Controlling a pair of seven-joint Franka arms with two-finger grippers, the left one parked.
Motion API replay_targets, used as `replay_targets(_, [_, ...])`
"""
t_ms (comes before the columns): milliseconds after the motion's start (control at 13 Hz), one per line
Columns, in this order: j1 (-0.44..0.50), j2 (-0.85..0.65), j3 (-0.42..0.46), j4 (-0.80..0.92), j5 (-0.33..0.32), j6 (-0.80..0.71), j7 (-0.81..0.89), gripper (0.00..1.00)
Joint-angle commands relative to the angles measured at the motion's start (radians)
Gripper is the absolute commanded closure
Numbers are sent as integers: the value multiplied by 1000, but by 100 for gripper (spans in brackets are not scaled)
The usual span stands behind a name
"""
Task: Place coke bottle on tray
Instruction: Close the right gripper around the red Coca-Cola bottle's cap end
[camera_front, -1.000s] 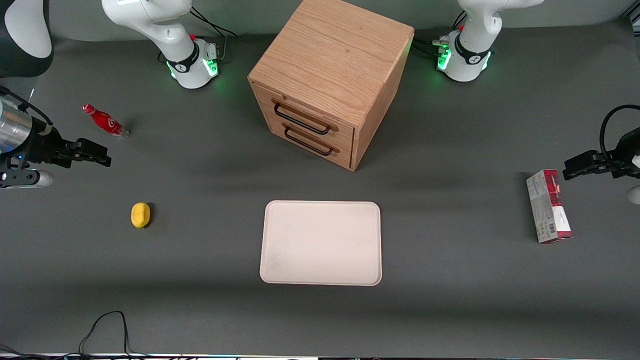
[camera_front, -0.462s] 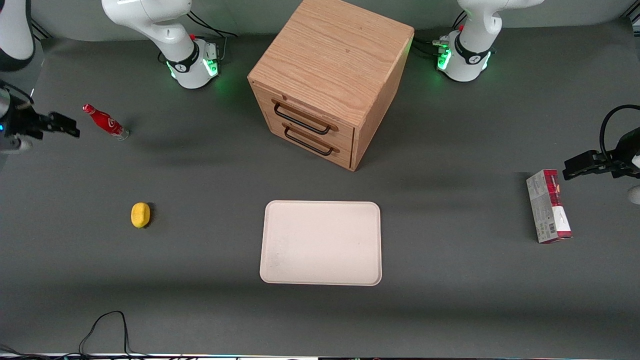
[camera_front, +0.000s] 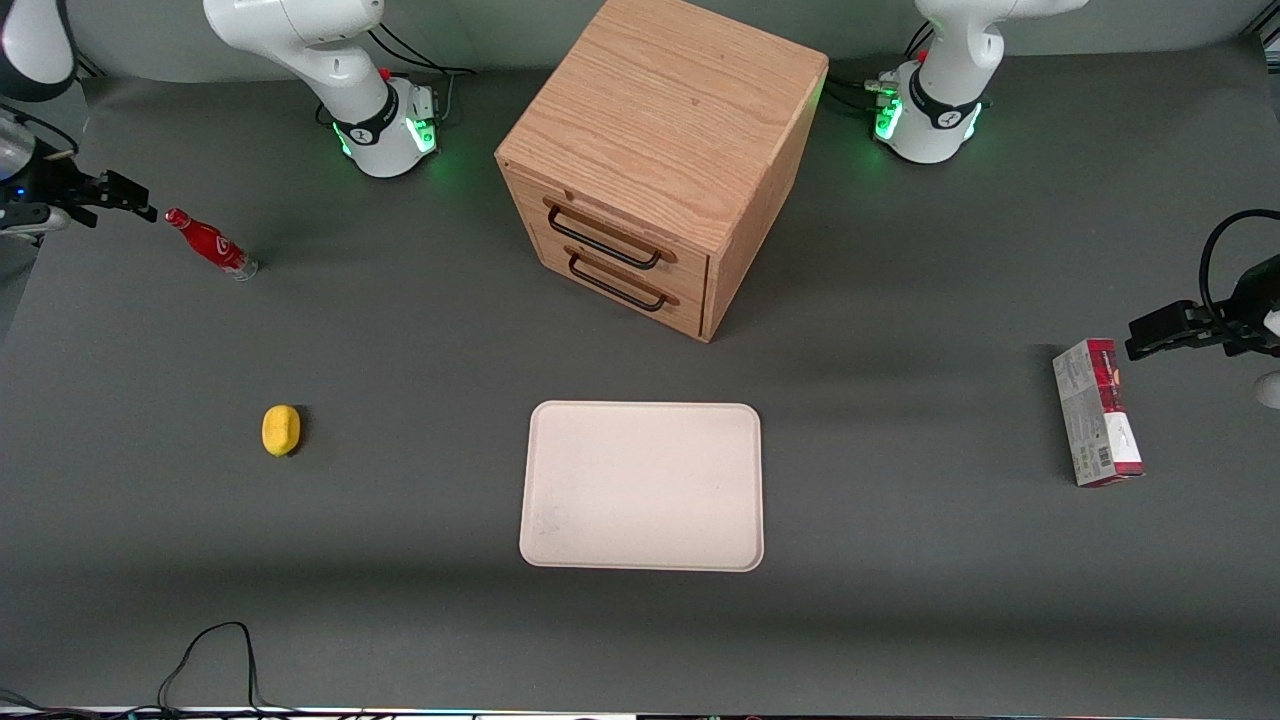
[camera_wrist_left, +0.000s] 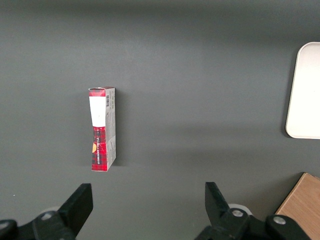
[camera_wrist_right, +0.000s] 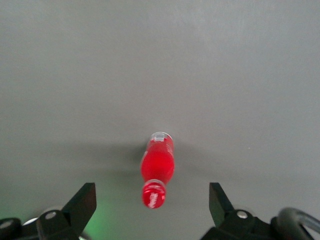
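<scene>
Fingers spread wide, nothing between them, gripper held above the bottle with the cap showing between the two finger tips in the wrist view. Seen from the front, gripper high over the working arm's end of the table, just beside the bottle's cap and not touching it. Bottle standing on the table, red with a clear base, apart from everything else. Farther out and nearer the front camera, a small yellow lump alone on the table. Toward the middle, tray lying flat, cream, nothing on it, well apart from the bottle. Farther from the camera than the tray, a wooden cabinet turned at an angle, two drawers with dark handles, both closed. Toward the parked arm's end, a red-and-grey carton flat on the table, also plain in the left wrist view along with one edge of the tray. Near the front edge of the table, a black cable in a loop.
</scene>
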Motion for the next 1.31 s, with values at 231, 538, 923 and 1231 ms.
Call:
replay_targets(231, [12, -55, -206, -151, -123, 179, -71, 1])
replay_targets(538, [13, -36, -204, -162, -123, 205, -37, 4])
replay_targets(923, [18, -35, -204, -172, -123, 210, -23, 33])
replay_targets(1231, [21, -30, -202, -172, -121, 201, -20, 75])
